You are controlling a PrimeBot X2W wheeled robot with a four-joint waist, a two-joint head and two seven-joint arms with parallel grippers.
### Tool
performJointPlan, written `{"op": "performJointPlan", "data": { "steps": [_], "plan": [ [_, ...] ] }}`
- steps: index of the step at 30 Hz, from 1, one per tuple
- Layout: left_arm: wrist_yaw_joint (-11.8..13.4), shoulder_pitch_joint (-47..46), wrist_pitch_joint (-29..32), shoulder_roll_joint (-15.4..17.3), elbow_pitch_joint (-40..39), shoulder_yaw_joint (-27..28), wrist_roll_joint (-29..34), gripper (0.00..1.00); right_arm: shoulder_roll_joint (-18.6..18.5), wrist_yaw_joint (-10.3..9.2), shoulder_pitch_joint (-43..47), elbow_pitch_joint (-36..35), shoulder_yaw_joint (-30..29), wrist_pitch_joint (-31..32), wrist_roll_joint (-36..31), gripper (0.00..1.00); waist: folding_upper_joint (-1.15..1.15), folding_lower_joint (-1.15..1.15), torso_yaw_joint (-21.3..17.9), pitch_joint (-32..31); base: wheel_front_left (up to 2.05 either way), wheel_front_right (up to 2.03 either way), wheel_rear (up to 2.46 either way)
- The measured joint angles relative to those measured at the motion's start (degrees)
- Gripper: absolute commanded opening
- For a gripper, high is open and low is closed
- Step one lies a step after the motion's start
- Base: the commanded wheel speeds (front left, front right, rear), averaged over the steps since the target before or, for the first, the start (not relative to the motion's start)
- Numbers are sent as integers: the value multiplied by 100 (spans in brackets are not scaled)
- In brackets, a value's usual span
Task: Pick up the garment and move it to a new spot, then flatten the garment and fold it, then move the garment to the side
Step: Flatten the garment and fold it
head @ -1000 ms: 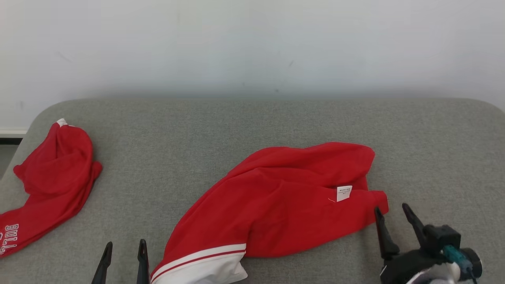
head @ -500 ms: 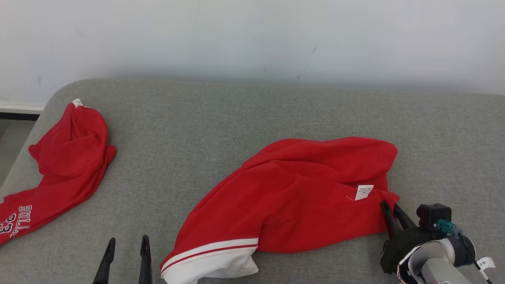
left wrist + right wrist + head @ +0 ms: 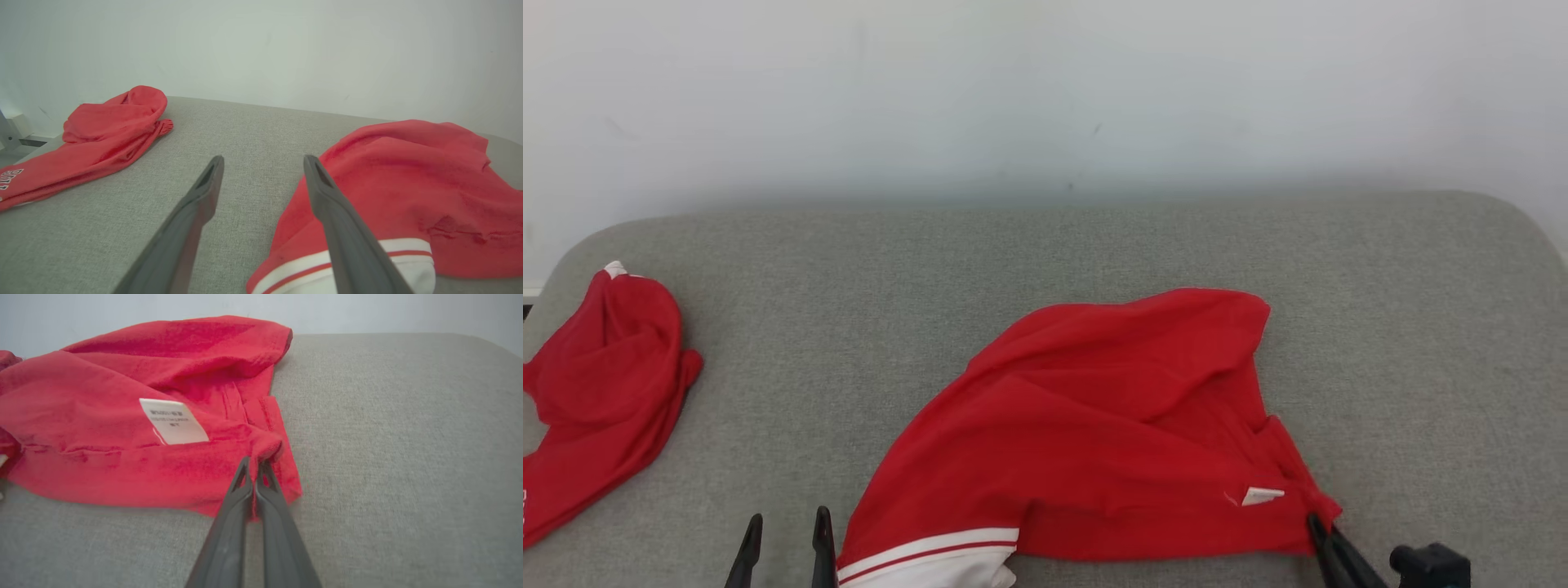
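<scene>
**One corner pinched, one pair of jaws wide**

Loose folds of the red cloth garment (image 3: 1094, 425) spread over the middle of the grey woven upholstered cushion (image 3: 1045, 245). Its white hem band with a thin red stripe (image 3: 931, 572) lies at the near left. The right gripper (image 3: 255, 462), two long dark fingers, has its jaws pressed together on the garment's near right corner. The red cloth bunches there into a small pucker at the fingertips.

Near that pinch, a small white rectangular sewn-in label (image 3: 173, 420) lies flat on the cloth. It carries a few lines of fine grey print, too small to read.

The left gripper (image 3: 786, 523) stands with its jaws wide apart and nothing between them, over bare cushion just left of the striped hem. It does not touch the hem.

Well apart, at the cushion's left end, a second red garment (image 3: 605, 384) lies crumpled, with a bit of white trim at its far tip. The left wrist view shows white block lettering (image 3: 10, 179) on its near end, cut by the picture's edge. The visible letters look like "BULL", and the rest cannot be read. A plain white wall (image 3: 1045, 82) rises behind the cushion.
</scene>
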Motion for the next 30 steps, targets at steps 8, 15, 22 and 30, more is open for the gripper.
{"op": "performJointPlan", "data": {
  "steps": [8, 15, 22, 30],
  "plan": [
    [-36, 1, 0, -1, 141, 64, -1, 100, 207, 0, 580, -526, -357, -3, -34, 100, 0, 0, -181, 45, 0, 0, 0],
    [-40, 3, 0, 0, 164, 119, 2, 100, 235, 0, 798, -1146, -532, -3, -122, 100, 0, 0, -128, -13, 0, 0, 0],
    [-14, -7, 0, -3, 147, 67, 2, 100, -9, 0, -198, -497, -331, -3, -120, 100, 0, 0, -43, 0, 0, 0, 0],
    [-45, -202, 0, -2, 166, -11, 0, 100, -183, 0, -1741, 966, 160, 427, 16, 100, 0, 0, 266, 139, 0, 0, 0]
  ]
}}
